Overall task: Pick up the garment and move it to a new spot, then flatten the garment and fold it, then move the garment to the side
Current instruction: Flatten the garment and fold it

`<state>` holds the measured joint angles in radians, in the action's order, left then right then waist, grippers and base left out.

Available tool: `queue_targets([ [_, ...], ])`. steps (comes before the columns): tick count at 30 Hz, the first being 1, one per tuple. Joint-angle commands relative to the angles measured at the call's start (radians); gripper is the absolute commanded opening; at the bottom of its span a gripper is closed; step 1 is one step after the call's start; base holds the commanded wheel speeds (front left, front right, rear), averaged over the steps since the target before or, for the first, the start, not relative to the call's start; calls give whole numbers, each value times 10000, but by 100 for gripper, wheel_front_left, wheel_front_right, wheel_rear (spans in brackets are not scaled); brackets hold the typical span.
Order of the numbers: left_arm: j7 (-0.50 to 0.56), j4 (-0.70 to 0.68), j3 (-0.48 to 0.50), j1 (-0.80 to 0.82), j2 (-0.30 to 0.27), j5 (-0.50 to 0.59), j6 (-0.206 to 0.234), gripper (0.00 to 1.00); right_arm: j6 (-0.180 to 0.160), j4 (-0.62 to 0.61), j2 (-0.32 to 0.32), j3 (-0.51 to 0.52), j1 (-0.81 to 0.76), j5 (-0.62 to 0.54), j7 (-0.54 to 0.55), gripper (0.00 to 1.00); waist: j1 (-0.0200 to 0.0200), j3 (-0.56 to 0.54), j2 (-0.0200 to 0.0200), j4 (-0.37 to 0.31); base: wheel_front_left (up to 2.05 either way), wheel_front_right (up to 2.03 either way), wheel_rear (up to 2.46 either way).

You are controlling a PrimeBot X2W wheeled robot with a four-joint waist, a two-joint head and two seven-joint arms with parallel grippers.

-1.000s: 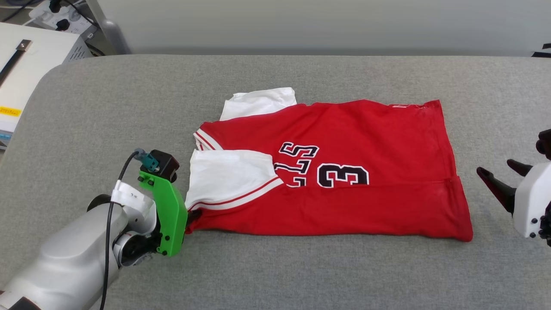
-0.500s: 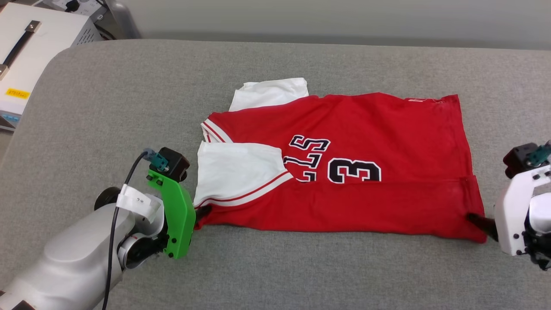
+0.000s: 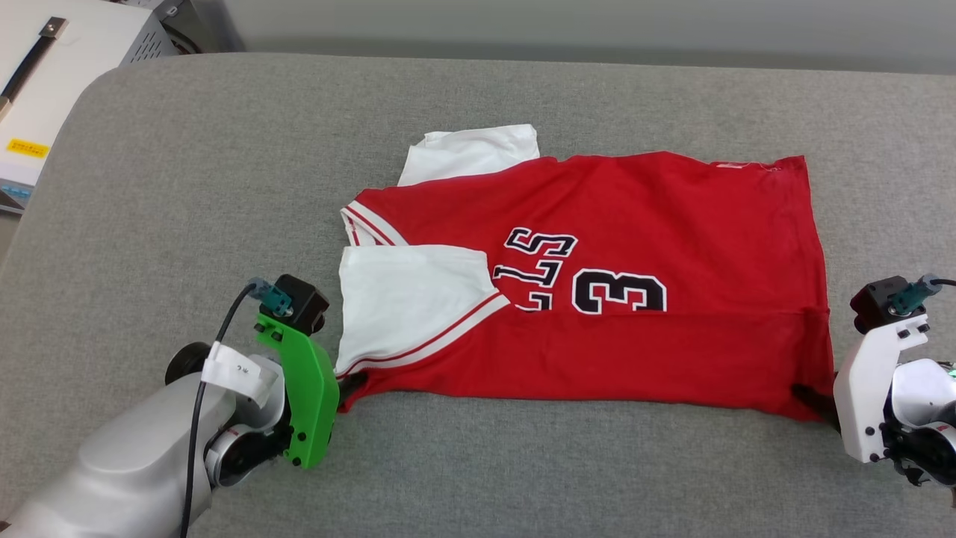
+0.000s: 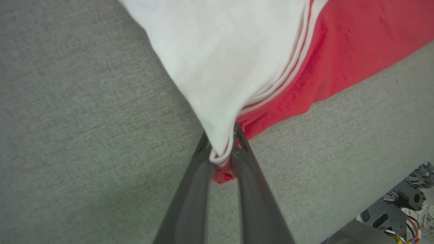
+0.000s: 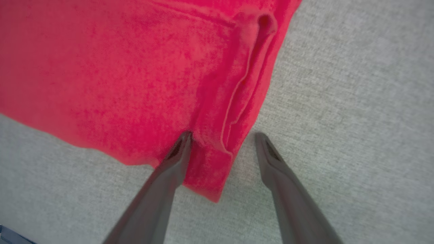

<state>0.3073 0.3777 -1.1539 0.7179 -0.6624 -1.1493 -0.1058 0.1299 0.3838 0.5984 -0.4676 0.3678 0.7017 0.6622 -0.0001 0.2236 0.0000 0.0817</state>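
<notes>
The garment (image 3: pixel 672 209), a red jersey with white sleeves and black-and-white lettering, lies partly folded on the grey table (image 3: pixel 187 187), its near edge doubled over. My left gripper (image 3: pixel 351 381) is shut on the garment's near-left corner; the left wrist view has the white sleeve and red cloth (image 4: pixel 237 51) bunched between the tips of that gripper (image 4: pixel 222 149). My right gripper (image 3: pixel 810 396) is at the near-right corner. There, the right gripper (image 5: pixel 223 135) stands open astride the red hem (image 5: pixel 101 67), one finger on the cloth, the other on the bare table.
A white equipment box (image 3: pixel 45 90) stands beyond the table's far-left corner. The table's rounded back edge (image 3: pixel 523 60) runs along the top. Robot base parts with wires (image 4: pixel 400 203) lie below the table's near edge.
The head camera has shifted. My right gripper has come in from off the garment's right side to its near-right corner, still open. The left gripper keeps its hold.
</notes>
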Motion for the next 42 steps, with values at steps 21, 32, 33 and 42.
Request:
queue_targets([
  [21,-426,-1049,49,-1481,-962,-539,435,0,8,-2191,960,1193,-2275,989,-1124,0,1,-1608,0,-203,0,0,0],
  [32,-474,-1565,-204,-2316,-1073,-713,919,0,8,-2537,581,2509,-3799,924,-279,0,1,-1564,0,-321,0,0,0],
  [33,-481,-1499,-223,-2357,-1028,-729,923,0,8,-2456,448,2579,-3820,915,-261,0,1,-1515,0,-328,0,0,0],
  [42,-971,-604,-160,-2343,-586,-616,869,100,8,-1761,-439,2698,-3577,464,-848,100,1,-1384,0,-277,0,0,0],
])
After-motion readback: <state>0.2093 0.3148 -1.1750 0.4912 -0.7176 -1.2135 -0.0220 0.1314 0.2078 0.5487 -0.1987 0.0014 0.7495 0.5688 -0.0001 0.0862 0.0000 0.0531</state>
